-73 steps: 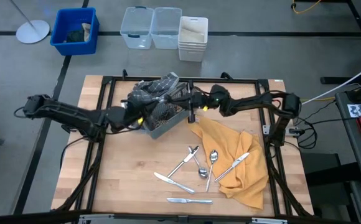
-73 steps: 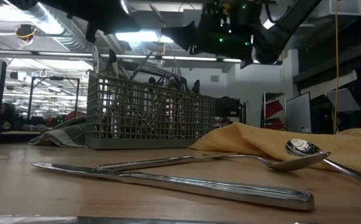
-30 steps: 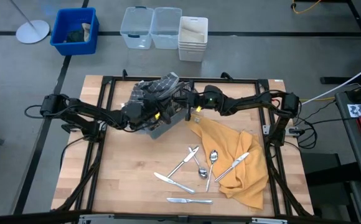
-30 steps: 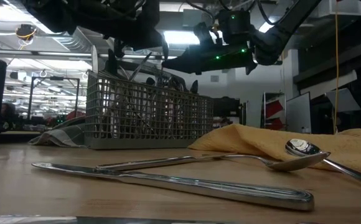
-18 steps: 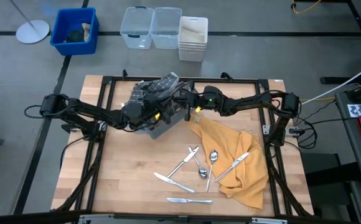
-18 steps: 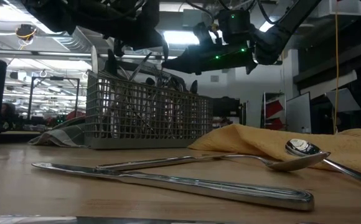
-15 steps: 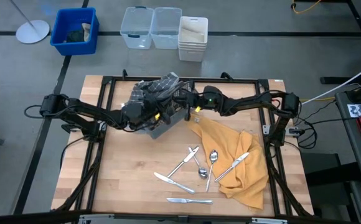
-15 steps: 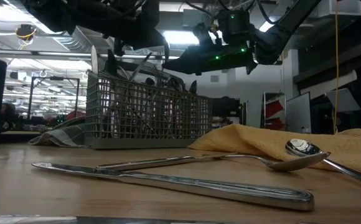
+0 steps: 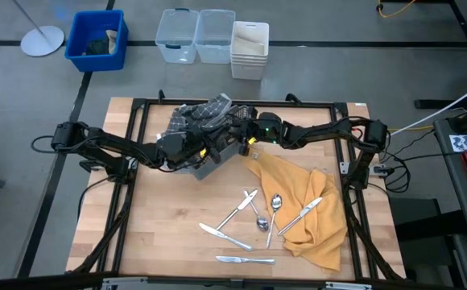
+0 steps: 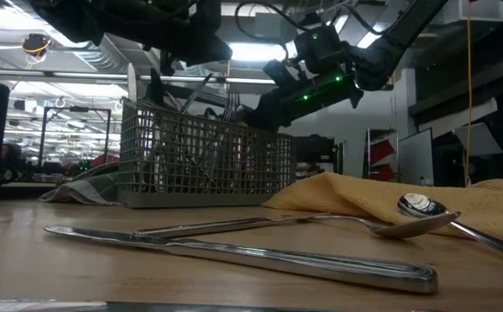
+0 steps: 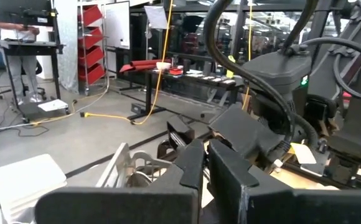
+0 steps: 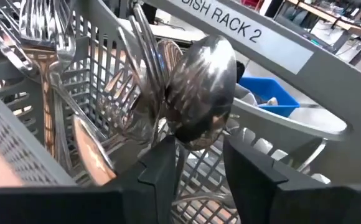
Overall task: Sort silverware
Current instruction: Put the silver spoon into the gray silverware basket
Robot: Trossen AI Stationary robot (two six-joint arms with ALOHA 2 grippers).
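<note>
The silverware is in two lots: several pieces stand in the grey mesh caddy [image 9: 211,155] [image 10: 204,160], and several lie loose on the wood [image 9: 254,217], among them a knife [image 10: 234,251] and a spoon [image 10: 421,208]. My right gripper [image 9: 235,138] [image 12: 208,168] slants down into the caddy's right end, open. An upright spoon [image 12: 202,93] stands just beyond its fingers. My left gripper [image 9: 192,145] [image 11: 206,168] hovers level over the caddy's left part, shut, with nothing seen between its fingers. My right gripper has one finger [image 12: 162,165] on either side of the spoon's neck [image 12: 180,144], coming from the table's right and slanting down. The spoon stands upright in the caddy, bowl up. Whether a finger touches it, I cannot tell.
An orange cloth [image 9: 306,193] [image 10: 347,195] lies right of the caddy, under some loose pieces. A checked cloth [image 9: 201,113] sits behind the caddy. Beyond the table's far edge stand a blue bin [image 9: 97,39] and clear tubs [image 9: 197,34]. Bare wood shows near left.
My right gripper has tipped its fingers down from level into the caddy's right end and gone a little toward the table's left. The caddy and the loose pieces have stayed put.
</note>
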